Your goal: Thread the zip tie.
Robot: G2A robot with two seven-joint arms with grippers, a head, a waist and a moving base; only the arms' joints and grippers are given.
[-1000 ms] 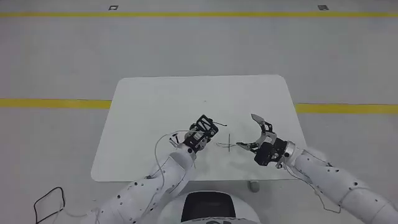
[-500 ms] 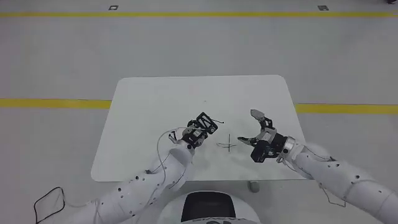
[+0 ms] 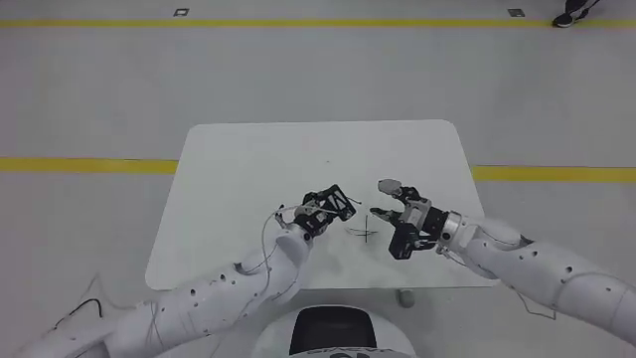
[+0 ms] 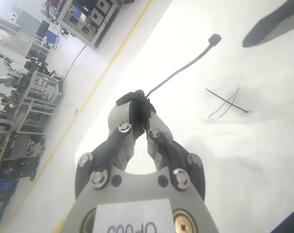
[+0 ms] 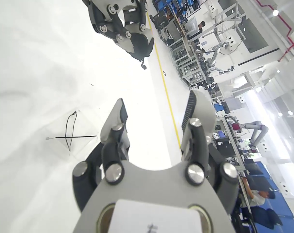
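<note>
My left gripper [image 4: 139, 98] is shut on the tail end of a black zip tie [image 4: 183, 67], whose square head [image 4: 214, 39] points out over the white table [image 3: 298, 149]. In the top view this left gripper [image 3: 333, 202] is near the table's front middle, with the held tie [image 3: 350, 200] pointing toward my right gripper [image 3: 381, 199]. The right gripper [image 5: 156, 112] is open and holds nothing, a short way from the tie's head. From the right wrist, the left gripper [image 5: 134, 42] shows with the tie's head [image 5: 144, 67] hanging below it.
Two more thin black zip ties [image 3: 365, 229] lie crossed on the table near its front edge, on what looks like a clear sheet [image 4: 224, 100], below and between the two grippers. They also show in the right wrist view as crossed ties [image 5: 71, 134].
The right gripper has moved left toward the left gripper and the tie's head, staying open. The left gripper has turned a little while keeping hold of its tie.
</note>
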